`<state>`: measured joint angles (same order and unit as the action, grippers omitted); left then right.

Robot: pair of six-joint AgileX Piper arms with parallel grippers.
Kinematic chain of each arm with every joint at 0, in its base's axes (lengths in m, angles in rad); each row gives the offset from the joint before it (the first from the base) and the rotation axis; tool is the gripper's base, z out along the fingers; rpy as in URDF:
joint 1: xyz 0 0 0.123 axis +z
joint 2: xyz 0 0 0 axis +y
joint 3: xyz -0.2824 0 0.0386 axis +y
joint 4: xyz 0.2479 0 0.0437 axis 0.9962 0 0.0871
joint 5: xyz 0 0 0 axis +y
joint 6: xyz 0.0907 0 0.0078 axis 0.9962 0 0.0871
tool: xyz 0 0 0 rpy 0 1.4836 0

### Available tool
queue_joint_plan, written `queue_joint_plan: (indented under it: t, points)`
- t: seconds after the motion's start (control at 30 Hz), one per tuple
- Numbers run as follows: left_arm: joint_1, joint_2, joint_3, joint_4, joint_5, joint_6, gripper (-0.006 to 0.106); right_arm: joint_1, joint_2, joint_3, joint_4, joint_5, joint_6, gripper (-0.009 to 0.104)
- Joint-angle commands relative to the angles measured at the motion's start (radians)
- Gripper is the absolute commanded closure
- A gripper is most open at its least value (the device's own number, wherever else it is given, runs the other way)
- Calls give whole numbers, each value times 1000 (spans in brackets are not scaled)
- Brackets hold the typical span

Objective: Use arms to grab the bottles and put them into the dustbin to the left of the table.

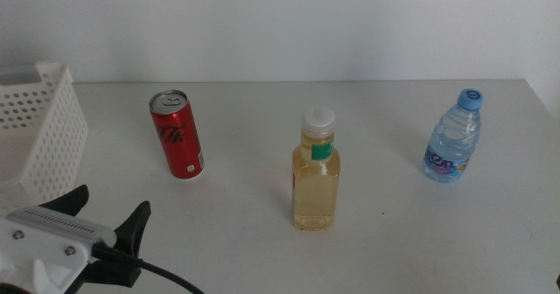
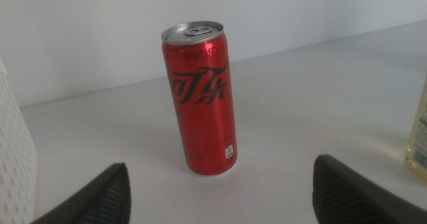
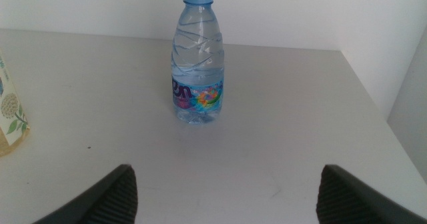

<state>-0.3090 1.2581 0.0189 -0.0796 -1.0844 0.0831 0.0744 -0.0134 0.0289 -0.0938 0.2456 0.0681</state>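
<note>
Two bottles and one can stand upright on the table point(image 1: 394, 233). The slim red can point(image 1: 178, 136) is at the left. The yellow-liquid bottle point(image 1: 315, 173) with white cap is in the middle, and the small blue-capped water bottle point(image 1: 454, 138) is at the right. The white perforated dustbin point(image 1: 39, 123) sits at the left edge. My left gripper point(image 1: 109, 211) is open near the front left, pointing at the can point(image 2: 203, 104) and still short of it. In the right wrist view my right gripper point(image 3: 228, 177) is open. It faces the water bottle point(image 3: 199, 57) from a distance and holds nothing.
The dustbin wall point(image 2: 13, 157) shows beside the left gripper. The yellow bottle edges into both wrist views point(image 2: 419, 144) point(image 3: 10, 117). The table's right edge point(image 3: 373, 91) runs well to the right of the water bottle. A white wall backs the table.
</note>
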Motion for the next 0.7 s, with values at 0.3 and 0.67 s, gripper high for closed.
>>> queue_joint_plan:
  t: [0.3,0.67]
  points:
    - [-5,-11,12,-9,-87,-50,7,-7,-21,-10,-9,-73,-11,22]
    - [-3,118,-152,-18,-5,-83,7,-7,-21,-10,-9,-73,-11,22]
